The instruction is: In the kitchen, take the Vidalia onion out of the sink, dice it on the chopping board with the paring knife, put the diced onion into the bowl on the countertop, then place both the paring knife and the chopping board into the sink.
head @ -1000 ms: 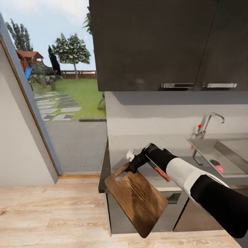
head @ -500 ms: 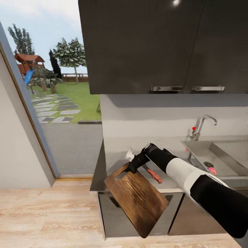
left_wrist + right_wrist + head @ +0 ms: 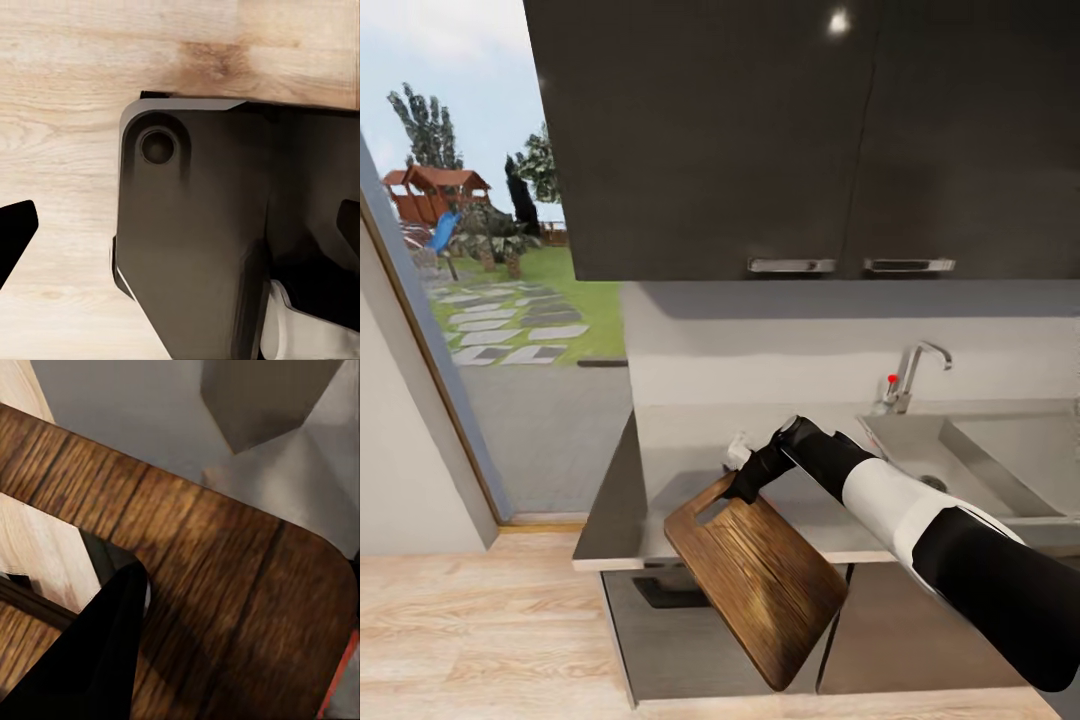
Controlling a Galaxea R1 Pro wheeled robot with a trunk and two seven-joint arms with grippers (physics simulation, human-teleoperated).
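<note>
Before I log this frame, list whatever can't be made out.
Head view: the picture's edge cuts the grey steel sink, and the right arm covers its near part.
Head view: a small white thing hides mostly behind the right gripper holding the brown wooden chopping board.
Right wrist view: the board and the edge cut off a red-orange sliver.

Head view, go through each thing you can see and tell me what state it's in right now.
Chopping board: held tilted, off the countertop.
Right gripper: shut on the board's handle end.
Cabinet doors: closed.
Faucet: no water running.
Sink: basin partly in view.
Countertop: grey, glossy.
</note>
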